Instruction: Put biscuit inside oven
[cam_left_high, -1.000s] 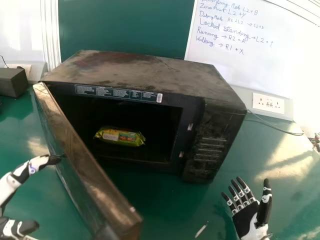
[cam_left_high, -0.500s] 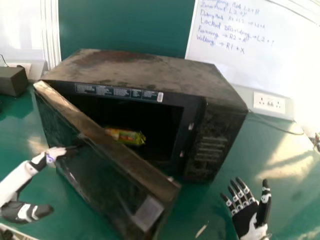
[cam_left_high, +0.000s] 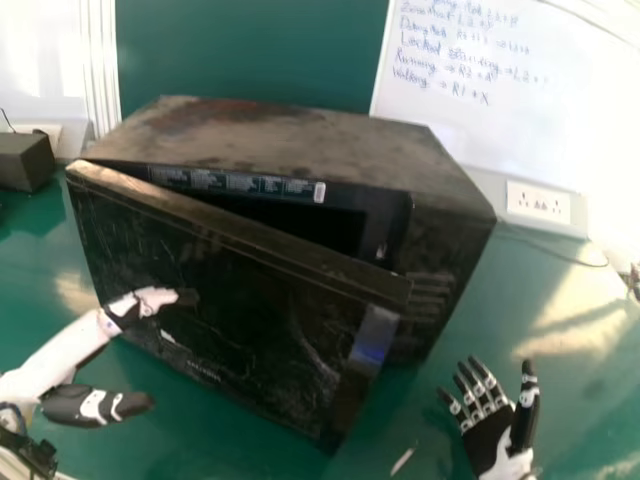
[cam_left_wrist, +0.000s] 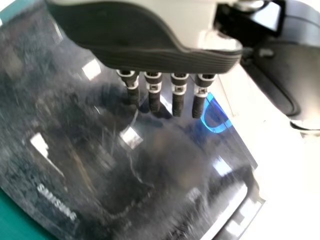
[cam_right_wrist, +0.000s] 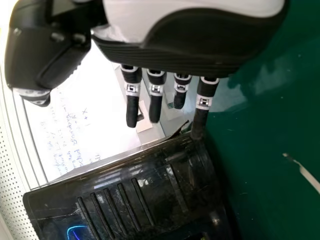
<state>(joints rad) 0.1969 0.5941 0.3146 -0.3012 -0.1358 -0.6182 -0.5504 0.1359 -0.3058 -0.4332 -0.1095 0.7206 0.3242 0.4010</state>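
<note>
Head view: I have my left hand (cam_left_high: 150, 301) at the part-open oven door (cam_left_high: 250, 325), fingers straight; right hand (cam_left_high: 490, 437), fingers spread.

Your green tabletop (cam_left_high: 250, 445), with a dark oven (cam_left_high: 290, 135) standing on it.
You have a smooth, glossy green surface that catches bright patches of light to the right of the oven (there is a smaller one to the left, too). The oven sits upright near the middle, turned at a slight angle, its door (cam_left_high: 230, 300) partly open and swung out over the green on your side. Well apart from it, at the far left, you see a small dark box (cam_left_high: 25, 162). Nearer you, in front of the oven and to the right of its door, lies a thin pale sliver (cam_left_high: 403, 460) (your right wrist view gives it a darker end). A thin cable (cam_left_high: 560, 255) runs along the back right.
</note>
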